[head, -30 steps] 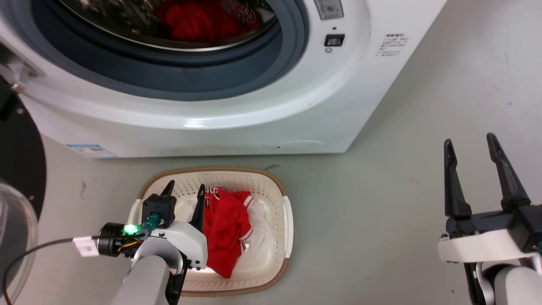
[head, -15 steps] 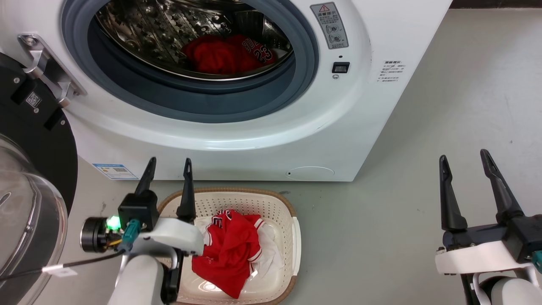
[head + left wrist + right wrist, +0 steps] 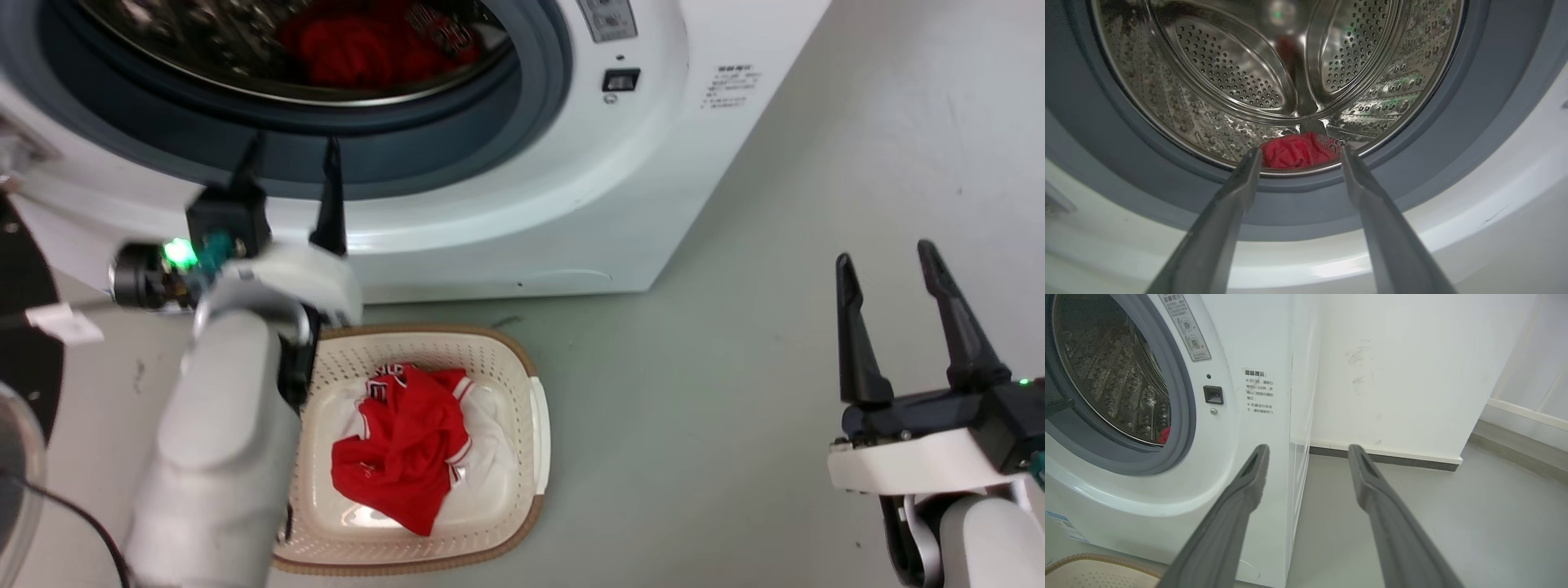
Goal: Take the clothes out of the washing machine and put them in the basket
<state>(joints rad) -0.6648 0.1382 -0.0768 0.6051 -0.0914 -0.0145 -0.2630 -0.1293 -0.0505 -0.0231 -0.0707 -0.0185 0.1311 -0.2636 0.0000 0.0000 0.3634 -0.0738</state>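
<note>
Left pincer (image 3: 290, 155) is released in the head view, its two dark fingers spread and empty, tips raised in front of the lower part of the grey door ring (image 3: 457, 155) of the washing machine (image 3: 506, 212). One red bundle of clothes (image 3: 359, 49) lies at the bottom of the drum (image 3: 163, 49) behind that ring. On the floor (image 3: 735, 367) just before the machine sits the basket (image 3: 535, 416), and more red and white clothes (image 3: 400, 457) lie crumpled inside it, to the right of the pale left forearm. Off to the right, well apart from the machine and the basket, the right pincer (image 3: 886, 257) hangs over bare floor, likewise spread and holding nothing. In the left wrist view the left pincer (image 3: 1300, 153) points straight into the open drum (image 3: 1229, 73), and the red clothes (image 3: 1294, 151) show between its parted fingertips, low on the steel wall beyond the door ring (image 3: 1453, 134) and not touched by either finger. In the right wrist view the right pincer (image 3: 1308, 451) is open and aimed past the machine's front right corner (image 3: 1241, 465) toward a white wall (image 3: 1392, 367). A sliver of red clothes (image 3: 1164, 435) peeps over the drum's lip, and a corner of the basket (image 3: 1094, 571) shows at the lower left.
</note>
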